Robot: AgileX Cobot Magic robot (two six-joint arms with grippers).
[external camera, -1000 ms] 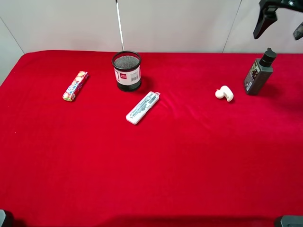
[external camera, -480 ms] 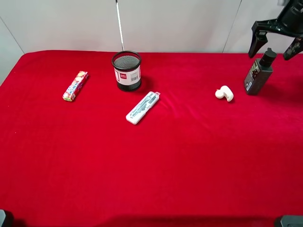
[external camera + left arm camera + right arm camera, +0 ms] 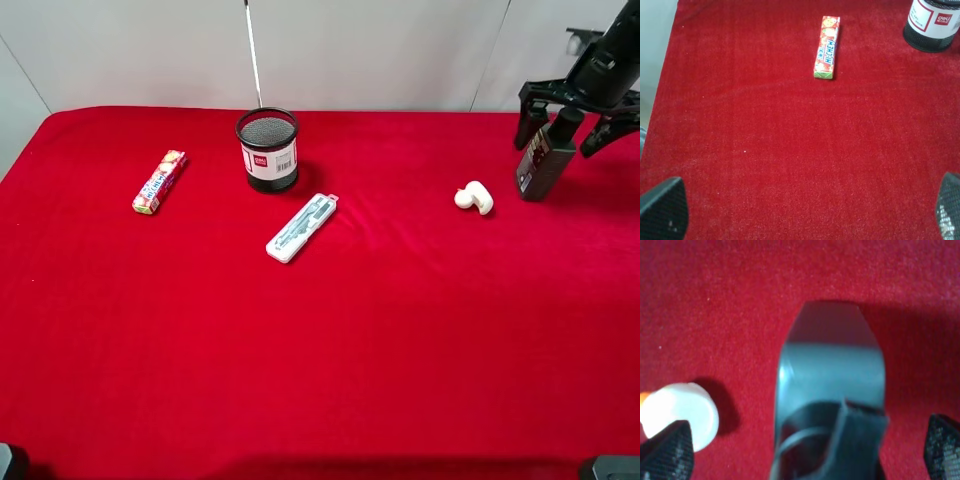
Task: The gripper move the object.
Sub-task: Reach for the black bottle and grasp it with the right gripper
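Bottle (image 3: 545,160): dark grey, rectangular, black nozzle cap, small label; upright, far right on red bench (image 3: 400,350). White curved piece (image 3: 474,198) near. Right hand (image 3: 557,143) spread, fingers either side of cap. Left hand (image 3: 805,207) spread.

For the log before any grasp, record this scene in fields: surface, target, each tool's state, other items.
surface: red cloth
target: dark grey bottle, upright, at the far right
right tool: open, fingers on either side of the bottle's top, not closed on it
left tool: open, holding nothing, over bare cloth
other items: black mesh pen cup; Hi-Chew candy stick; flat white case; small white object near the bottle, not touching it
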